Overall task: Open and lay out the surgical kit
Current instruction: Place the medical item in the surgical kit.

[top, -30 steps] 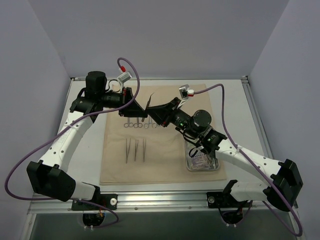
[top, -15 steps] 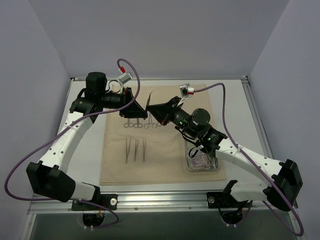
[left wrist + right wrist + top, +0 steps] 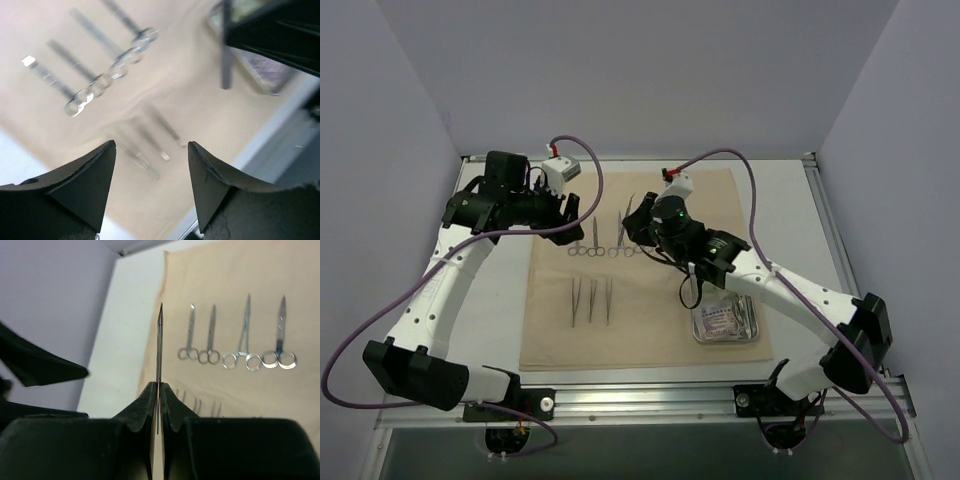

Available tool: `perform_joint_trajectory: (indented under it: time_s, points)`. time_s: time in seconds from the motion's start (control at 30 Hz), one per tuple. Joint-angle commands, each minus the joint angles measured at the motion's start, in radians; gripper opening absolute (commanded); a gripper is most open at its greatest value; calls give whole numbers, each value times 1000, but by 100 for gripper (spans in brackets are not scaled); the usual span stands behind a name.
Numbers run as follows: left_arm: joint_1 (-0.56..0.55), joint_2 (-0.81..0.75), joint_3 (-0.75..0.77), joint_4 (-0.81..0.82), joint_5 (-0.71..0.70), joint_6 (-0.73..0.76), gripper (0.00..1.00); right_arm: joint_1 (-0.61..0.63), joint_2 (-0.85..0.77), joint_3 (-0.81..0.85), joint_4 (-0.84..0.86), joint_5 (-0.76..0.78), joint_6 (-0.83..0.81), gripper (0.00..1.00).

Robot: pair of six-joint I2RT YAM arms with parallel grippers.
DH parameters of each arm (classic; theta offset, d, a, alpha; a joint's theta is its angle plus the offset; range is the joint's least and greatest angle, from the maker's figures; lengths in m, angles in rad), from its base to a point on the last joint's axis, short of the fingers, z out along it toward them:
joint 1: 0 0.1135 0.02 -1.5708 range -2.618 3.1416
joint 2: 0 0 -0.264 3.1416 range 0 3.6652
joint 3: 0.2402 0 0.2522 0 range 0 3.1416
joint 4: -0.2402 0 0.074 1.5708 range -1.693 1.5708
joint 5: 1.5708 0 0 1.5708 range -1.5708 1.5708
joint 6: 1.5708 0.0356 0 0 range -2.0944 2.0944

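Note:
The surgical kit lies spread on its beige cloth (image 3: 650, 335). A row of ring-handled clamps (image 3: 605, 248) rests at the cloth's back left, with three tweezers (image 3: 591, 300) in front of them. To the right stands the steel tray (image 3: 754, 328) holding pale packets (image 3: 720, 320). My right gripper (image 3: 638, 217) hovers above the clamps (image 3: 240, 359), shut (image 3: 160, 387) on a thin steel instrument (image 3: 160, 340) seen edge-on, tip pointing away. My left gripper (image 3: 568, 205) hangs over the cloth's left edge, open (image 3: 150, 145) and empty, above blurred tweezers (image 3: 145, 160) and clamps (image 3: 110, 75).
Bare white table (image 3: 500, 290) runs along the left of the cloth and a narrower strip (image 3: 800, 250) along the right. Grey walls enclose the back and sides. The right arm's dark body (image 3: 280, 30) fills the left wrist view's upper right corner.
The left gripper has opened, let go of the thin instrument and pulled back to the left. The right gripper closed on it and now holds it alone, its wrist turned.

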Motion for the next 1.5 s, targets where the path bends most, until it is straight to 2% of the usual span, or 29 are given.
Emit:
perform_joint_trajectory:
  time_s: [0.0,0.07,0.17,0.3,0.47,0.63,0.9,1.47]
  points:
    - [22,-30,10,-98,-456,54,68,55,133,82,-356,123,138,0]
    - [62,-37,-27,-86,-498,52,68,102,230,129,-414,109,152,0]
    - [137,-34,-65,-84,-462,55,68,159,388,228,-558,138,183,0]
    - [220,-30,-110,-70,-417,55,67,195,468,254,-601,141,227,0]
    - [231,-31,-131,-64,-388,65,66,196,488,209,-560,97,249,0]
    - [233,-21,-131,-78,-343,75,65,172,532,229,-551,61,201,0]
    - [231,-17,-111,-92,-342,83,65,121,529,168,-534,42,197,0]
    - [233,-21,-111,-101,-322,88,65,127,577,145,-498,-9,198,0]
